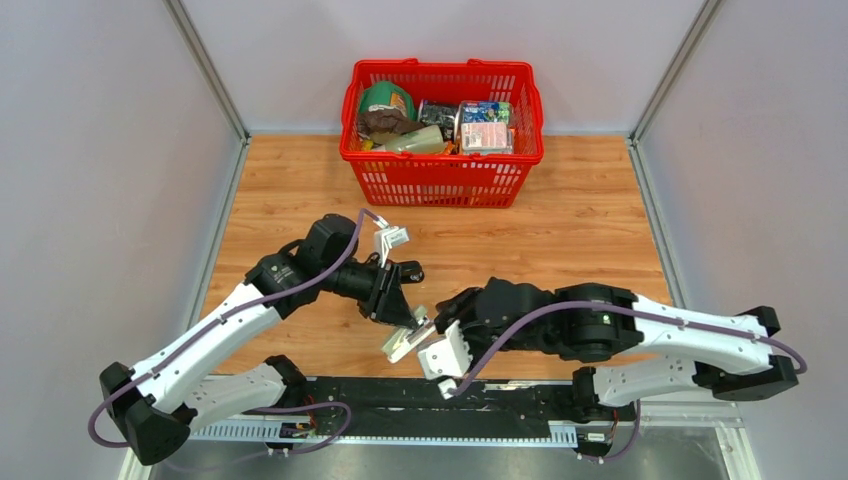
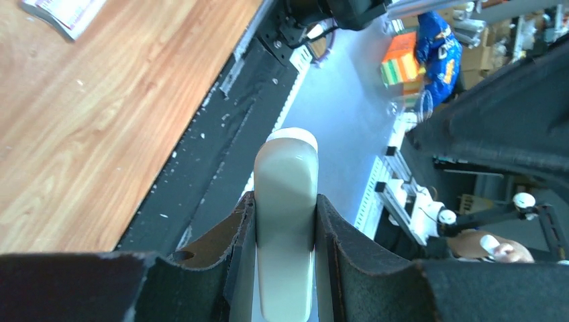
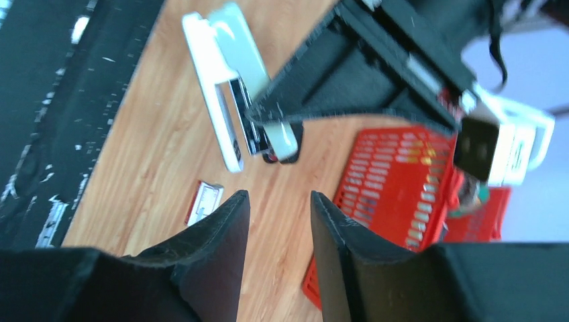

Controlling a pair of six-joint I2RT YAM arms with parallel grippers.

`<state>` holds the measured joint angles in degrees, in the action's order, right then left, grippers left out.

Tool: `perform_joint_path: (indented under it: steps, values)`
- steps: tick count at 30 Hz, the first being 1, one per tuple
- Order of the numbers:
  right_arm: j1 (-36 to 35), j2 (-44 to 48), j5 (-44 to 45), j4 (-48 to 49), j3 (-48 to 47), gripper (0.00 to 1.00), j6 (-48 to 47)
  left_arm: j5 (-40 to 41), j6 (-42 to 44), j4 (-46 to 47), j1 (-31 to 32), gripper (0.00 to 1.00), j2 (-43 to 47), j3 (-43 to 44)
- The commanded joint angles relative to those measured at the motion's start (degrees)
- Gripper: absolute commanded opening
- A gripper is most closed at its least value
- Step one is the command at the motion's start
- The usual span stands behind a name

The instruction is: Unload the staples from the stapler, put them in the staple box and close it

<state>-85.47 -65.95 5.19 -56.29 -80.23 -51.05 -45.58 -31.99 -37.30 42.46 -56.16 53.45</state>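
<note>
The stapler (image 1: 403,341) is pale grey-green with a white base, not black, and is held above the table's near edge. My left gripper (image 1: 408,318) is shut on it. In the left wrist view the pads (image 2: 238,228) squeeze its rounded top (image 2: 285,168). In the right wrist view the stapler (image 3: 218,94) shows its top and white base slightly parted, with a dark metal channel between them. My right gripper (image 3: 278,201) is open and empty, a little short of the stapler; in the top view it (image 1: 447,318) sits just right of it.
A red basket (image 1: 442,175) full of groceries stands at the back centre and also shows in the right wrist view (image 3: 396,181). A small flat labelled box (image 3: 204,201) lies on the wood below the stapler. The black base rail (image 1: 450,395) runs along the near edge.
</note>
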Motion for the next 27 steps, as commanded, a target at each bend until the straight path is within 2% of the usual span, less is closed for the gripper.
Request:
perform_joint_path:
  steps: [1, 9, 12, 16, 20, 23, 25, 27]
  values:
    - [1.7, 6.2, 12.0, 11.7, 6.2, 0.45, 6.4, 6.5, 5.3, -1.7, 0.1, 0.00, -0.1, 6.5]
    - [7.8, 14.1, 15.9, 19.1, 14.3, 0.54, 18.2, 18.9, 18.2, -7.9, 0.1, 0.00, -7.5, 16.2]
    - [10.8, 14.5, 17.5, 20.7, 16.3, 0.58, 24.8, 28.0, 22.7, -11.4, -0.1, 0.00, -12.2, 20.4]
    - [15.0, 14.1, 20.8, 21.9, 19.4, 0.62, 33.7, 36.5, 24.0, -13.0, -2.2, 0.00, -16.4, 22.7]
    - [20.7, 13.3, 21.9, 21.5, 21.7, 0.64, 45.7, 43.7, 22.0, -12.6, -6.2, 0.00, -18.0, 20.6]
    - [23.7, 13.4, 21.3, 22.6, 24.6, 0.67, 50.8, 47.2, 20.6, -10.7, -9.1, 0.00, -17.1, 16.9]
    - [25.4, 13.2, 21.6, 23.3, 26.2, 0.68, 55.5, 46.6, 19.8, -8.3, -10.2, 0.00, -14.3, 11.5]
    - [27.8, 12.6, 17.4, 24.4, 27.4, 0.68, 59.3, 43.7, 18.6, -6.0, -10.2, 0.00, -11.9, 7.9]
